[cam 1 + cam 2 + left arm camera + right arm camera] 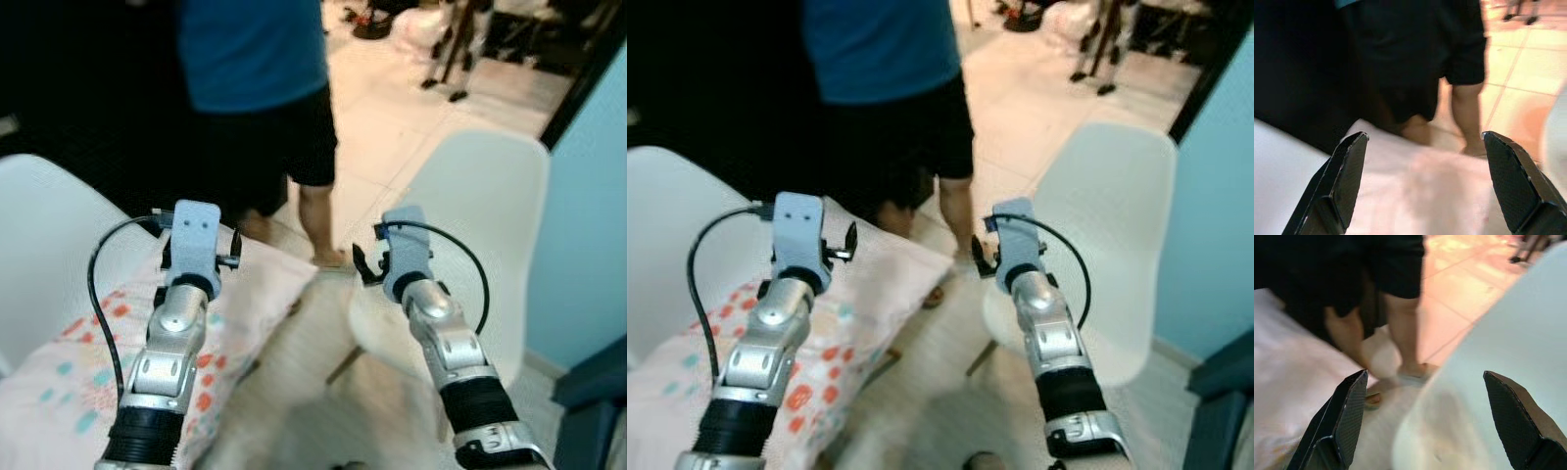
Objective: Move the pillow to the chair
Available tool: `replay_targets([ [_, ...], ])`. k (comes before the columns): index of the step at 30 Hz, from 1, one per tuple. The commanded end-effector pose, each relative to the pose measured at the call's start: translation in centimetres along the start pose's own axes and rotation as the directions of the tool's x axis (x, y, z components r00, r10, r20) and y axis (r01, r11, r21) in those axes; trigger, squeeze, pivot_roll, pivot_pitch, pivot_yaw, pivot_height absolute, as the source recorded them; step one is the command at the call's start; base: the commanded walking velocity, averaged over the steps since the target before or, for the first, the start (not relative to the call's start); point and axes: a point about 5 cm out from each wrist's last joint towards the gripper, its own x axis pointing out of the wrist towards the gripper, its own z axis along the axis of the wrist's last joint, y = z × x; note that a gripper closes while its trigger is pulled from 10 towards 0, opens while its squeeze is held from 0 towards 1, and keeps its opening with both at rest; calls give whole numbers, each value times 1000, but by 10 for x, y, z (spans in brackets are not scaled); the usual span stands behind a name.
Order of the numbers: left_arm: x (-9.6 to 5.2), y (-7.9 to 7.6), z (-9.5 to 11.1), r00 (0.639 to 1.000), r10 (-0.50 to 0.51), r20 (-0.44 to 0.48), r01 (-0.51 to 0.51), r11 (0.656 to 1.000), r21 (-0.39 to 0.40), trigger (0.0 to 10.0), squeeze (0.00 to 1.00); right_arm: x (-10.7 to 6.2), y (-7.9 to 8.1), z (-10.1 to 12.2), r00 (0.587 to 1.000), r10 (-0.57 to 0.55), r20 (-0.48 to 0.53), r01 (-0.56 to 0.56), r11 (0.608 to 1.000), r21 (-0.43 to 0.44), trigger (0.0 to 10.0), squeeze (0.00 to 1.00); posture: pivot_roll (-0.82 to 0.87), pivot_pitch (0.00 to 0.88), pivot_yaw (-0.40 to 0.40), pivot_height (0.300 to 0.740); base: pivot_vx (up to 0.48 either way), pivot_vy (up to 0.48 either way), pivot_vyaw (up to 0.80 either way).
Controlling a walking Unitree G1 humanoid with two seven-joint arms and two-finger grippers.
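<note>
Left hand [1422,183] is spread wide with nothing in it, hanging just over the pillow [250,294], black fingers [1344,181] apart on either side of the pale fabric. Right hand [1420,421] is the same deal, released and empty, sitting above the front edge of the white chair [480,225] on the robot's right, seat right under it.

The pillow is a soft pinkish-white thing with little red and teal spots. It's lying on another white chair [44,245] on the robot's left, under the left arm, with one corner poking out over the gap between the two seats. So it's not on the right chair, the two are near each other but apart.

A person [260,108] in a blue shirt and dark shorts stands just past the pillow, bare feet on the pale tile floor [392,127]. There's a light blue wall [588,245] behind the right chair, and some dark stand legs [451,59] plus clutter further back. Everything's a bit blurry.
</note>
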Motion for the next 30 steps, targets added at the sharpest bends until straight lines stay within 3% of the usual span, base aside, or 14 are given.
replay_targets([
  [1, -2, -1, -4, 1000, -2, -12, 2, 1000, -4, 10000, 0, -2, 0, -4, 1000, -4, -23, 5, 1000, 6, 10000, 0, -6, 110, -4, 740, 0, 0, -800],
  [30, -3, -3, -7, 999, -17, -27, 17, 1000, 9, 10000, 0, -3, -3, -8, 998, -29, -62, 29, 1000, -5, 10000, 0, -6, 119, -1, 740, 0, 0, -800],
])
